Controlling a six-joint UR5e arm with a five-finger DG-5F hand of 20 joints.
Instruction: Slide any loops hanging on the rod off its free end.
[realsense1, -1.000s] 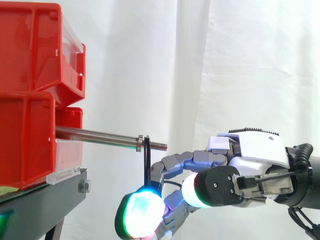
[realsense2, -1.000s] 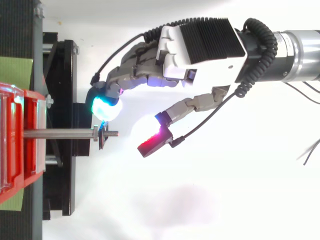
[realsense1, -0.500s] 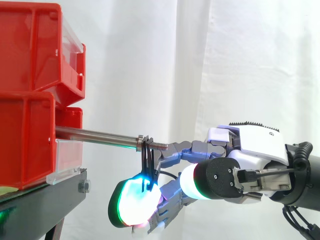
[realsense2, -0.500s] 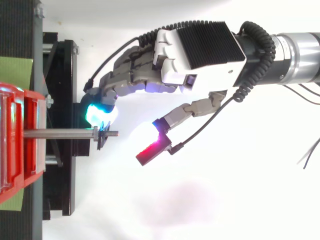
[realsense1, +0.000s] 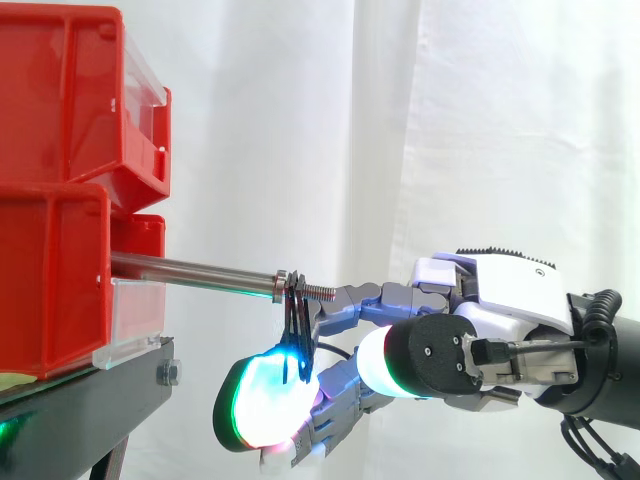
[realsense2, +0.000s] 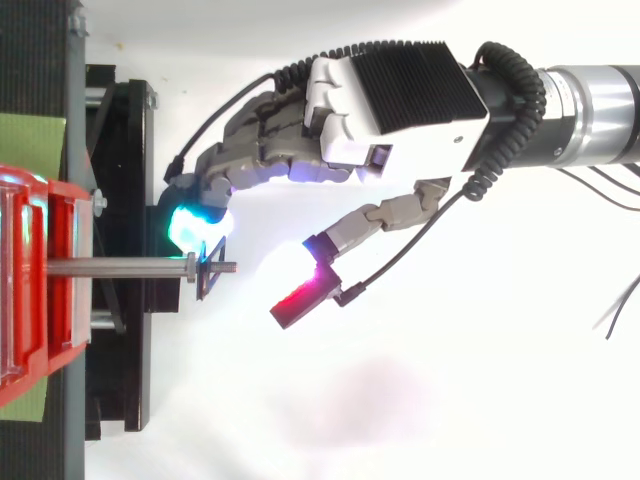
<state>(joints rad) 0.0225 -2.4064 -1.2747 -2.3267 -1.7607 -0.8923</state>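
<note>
A metal rod (realsense1: 200, 272) sticks out to the right from the red bins (realsense1: 60, 200), with a nut (realsense1: 281, 283) near its threaded free end. A thin black loop (realsense1: 293, 322) hangs on the thread just past the nut, slack and bunched; from above the loop (realsense2: 207, 277) sits at the rod's tip. My hand (realsense1: 490, 310) reaches in from the right, below the rod's end. Its curled fingers end in glowing fingertips (realsense1: 255, 410), one of them by the loop's lower end. The red-glowing thumb pad (realsense2: 298, 300) stands apart, to the right of the tip.
The bins rest on a black stand (realsense1: 80, 410) at the left. A white curtain hangs behind. To the right of the rod's free end there is open space, taken up lower down by my hand and forearm.
My hand has moved only very slightly, up and to the left. The loop, straight and taut a second ago, now hangs slack and crumpled.
</note>
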